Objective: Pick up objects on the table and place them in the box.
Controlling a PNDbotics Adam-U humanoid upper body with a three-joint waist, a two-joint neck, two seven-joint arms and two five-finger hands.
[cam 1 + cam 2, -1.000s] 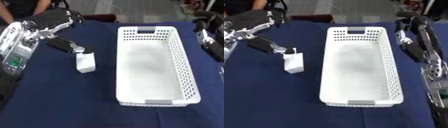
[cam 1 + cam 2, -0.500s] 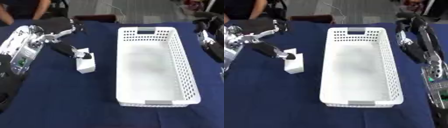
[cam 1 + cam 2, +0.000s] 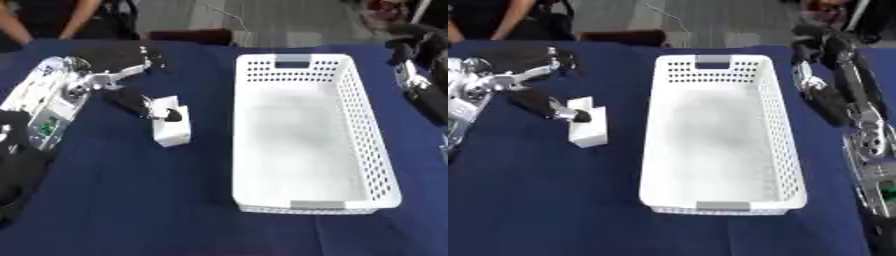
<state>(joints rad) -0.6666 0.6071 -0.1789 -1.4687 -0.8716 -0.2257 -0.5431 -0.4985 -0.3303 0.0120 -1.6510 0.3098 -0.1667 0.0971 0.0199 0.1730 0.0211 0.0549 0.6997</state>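
On the blue counter left of the empty white box, the left hand pinches only the white block's upper corner, so lifting might let it twist free and drop short.

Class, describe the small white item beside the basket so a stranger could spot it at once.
Start at the long white perforated basket on the blue table. Look to its left: a small white block stands on the cloth, with the left hand at its top. It is the only loose item there, solid rather than perforated.
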